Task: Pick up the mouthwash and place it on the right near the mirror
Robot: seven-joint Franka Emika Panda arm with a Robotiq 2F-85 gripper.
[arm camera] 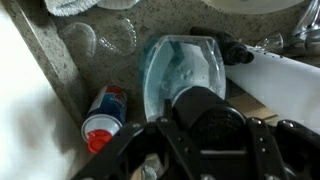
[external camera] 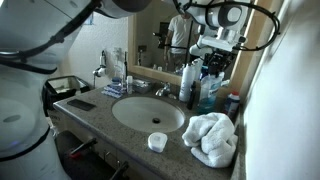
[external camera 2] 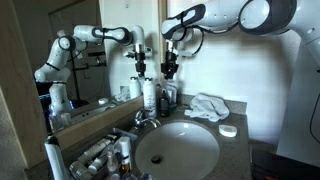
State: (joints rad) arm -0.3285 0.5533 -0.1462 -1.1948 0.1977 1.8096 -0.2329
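The mouthwash point(external camera: 208, 93) is a tall clear bottle of blue liquid. It stands upright at the back of the counter by the mirror point(external camera: 140, 30), between a slim dark bottle point(external camera: 188, 84) and a small red-and-blue can point(external camera: 232, 103). My gripper point(external camera: 213, 68) comes down from above onto the bottle's top. In the wrist view the mouthwash point(arm camera: 180, 62) sits straight below, and the gripper point(arm camera: 208, 112) has a finger pressed against each side of the cap, which looks dark in shadow. In an exterior view the gripper point(external camera 2: 170, 72) hangs over the bottle cluster.
A crumpled white towel point(external camera: 212, 138) lies at the counter's front corner. A small white case point(external camera: 157, 142) sits by the sink basin point(external camera: 146, 112). The faucet point(external camera: 162, 91) is behind the basin. The can point(arm camera: 103, 112) stands close beside the mouthwash, with clear dental aligners point(arm camera: 115, 38) nearby.
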